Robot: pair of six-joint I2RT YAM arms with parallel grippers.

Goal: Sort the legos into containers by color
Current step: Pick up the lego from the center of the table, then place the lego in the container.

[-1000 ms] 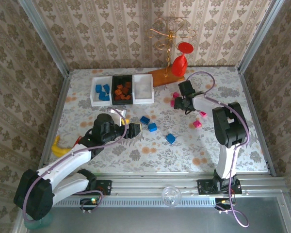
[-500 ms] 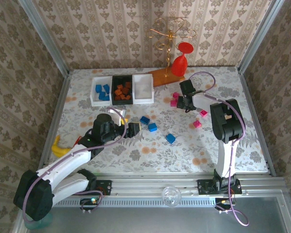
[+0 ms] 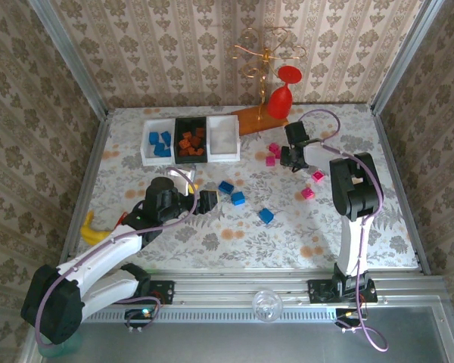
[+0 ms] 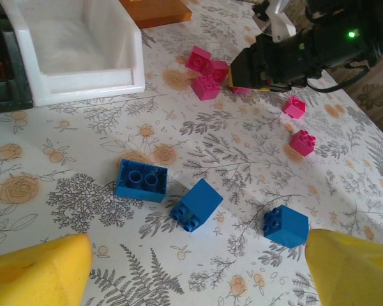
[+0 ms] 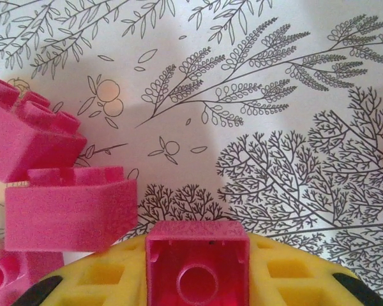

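Observation:
My right gripper [image 3: 290,158] is down on the table at the back right, shut on a pink lego [image 5: 197,261] that sits between its yellow fingers [image 5: 287,277]. Three more pink legos [image 5: 67,207] lie just to its left, and others [image 3: 317,176] lie to its right. Three blue legos [image 3: 226,187] [image 3: 237,198] [image 3: 265,215] lie mid-table. My left gripper [image 3: 209,202] hovers open just left of them, nothing between its fingertips [image 4: 38,274]. At the back left stand the containers: a white one [image 3: 145,145] with blue legos, a black one [image 3: 190,121] with orange legos, and an empty white one [image 3: 222,155].
A yellow banana toy [image 3: 94,227] lies by the left wall. A red goblet [image 3: 281,94] and a gold wire stand [image 3: 265,53] sit on a wooden base [image 3: 250,119] at the back, right of the containers. Walls enclose the table on three sides.
The right gripper has closed on a pink lego and shifted slightly right and back. The left arm has hardly moved.

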